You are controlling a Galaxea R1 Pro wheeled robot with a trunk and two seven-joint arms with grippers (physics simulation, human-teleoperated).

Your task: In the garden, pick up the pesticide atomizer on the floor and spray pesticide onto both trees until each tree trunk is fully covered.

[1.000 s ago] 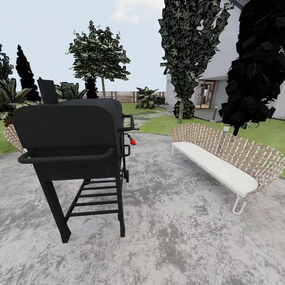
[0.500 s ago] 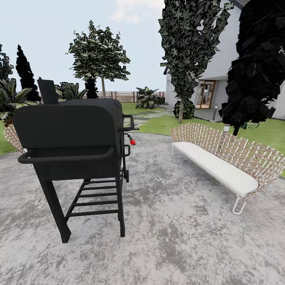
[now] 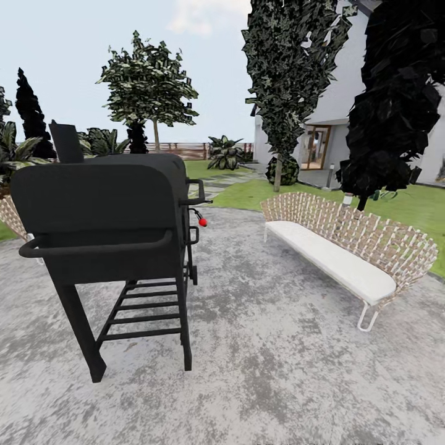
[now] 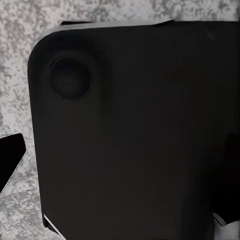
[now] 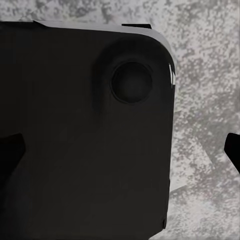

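The pesticide atomizer is out of view. Far across the lawn a tree point(image 3: 147, 80) with a spreading green crown rises on a thin bare trunk point(image 3: 156, 137). A taller leafy tree point(image 3: 287, 74) stands by the house, its grey-brown trunk point(image 3: 277, 179) meeting the grass. My left gripper point(image 4: 120, 160) hangs over a black robot panel and grey stone, one dark fingertip point(image 4: 11, 159) at the frame edge. My right gripper point(image 5: 120, 150) is open, its fingertips point(image 5: 10, 150) far apart, nothing between them.
A black barbecue grill point(image 3: 105, 235) stands close on the left of the grey stone patio point(image 3: 266, 346). A woven bench with a white cushion point(image 3: 337, 259) is at the right. A very dark tree point(image 3: 395, 105), the house point(image 3: 346, 105), palms point(image 3: 225, 153) and a fence point(image 3: 185, 149) lie beyond.
The whole head view has shifted a little left, so the camera has moved. Grill, bench and trees stay where they were.
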